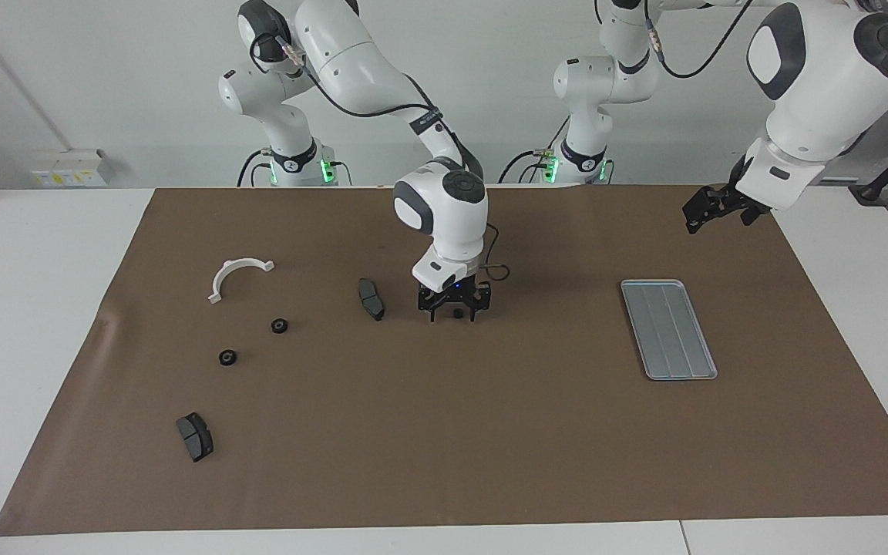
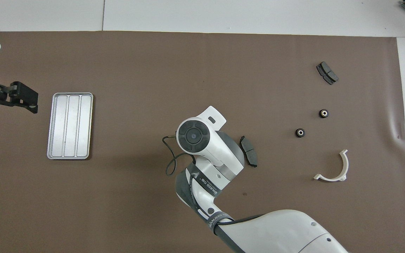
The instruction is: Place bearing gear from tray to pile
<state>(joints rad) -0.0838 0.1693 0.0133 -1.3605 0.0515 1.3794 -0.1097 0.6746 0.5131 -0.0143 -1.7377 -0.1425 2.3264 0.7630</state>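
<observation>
The right gripper (image 1: 455, 316) is down at the brown mat (image 1: 490, 432) in the middle of the counter (image 1: 43, 254), its fingers (image 1: 434, 311) spread to either side of a small black bearing gear (image 1: 457, 314) that sits on the mat between them; whether they touch it cannot be told. The gear is a small round piece, too small to read any facing. In the overhead view the right arm's wrist covers it.

Just beside this gripper, toward the right arm's end, lies a dark brake pad (image 1: 371, 298), its long axis running nearer-to-farther from the robots. Farther toward that end sit two more gears (image 1: 280, 326) (image 1: 227, 358), a white half-ring bracket (image 1: 237, 276) and a second brake pad (image 1: 195, 436).

The left gripper (image 1: 708, 210) waits in the air with its fingers open, over the mat's edge toward the left arm's end. The tray (image 1: 669, 329) lies well apart from the gear, its long axis also running nearer-to-farther.
</observation>
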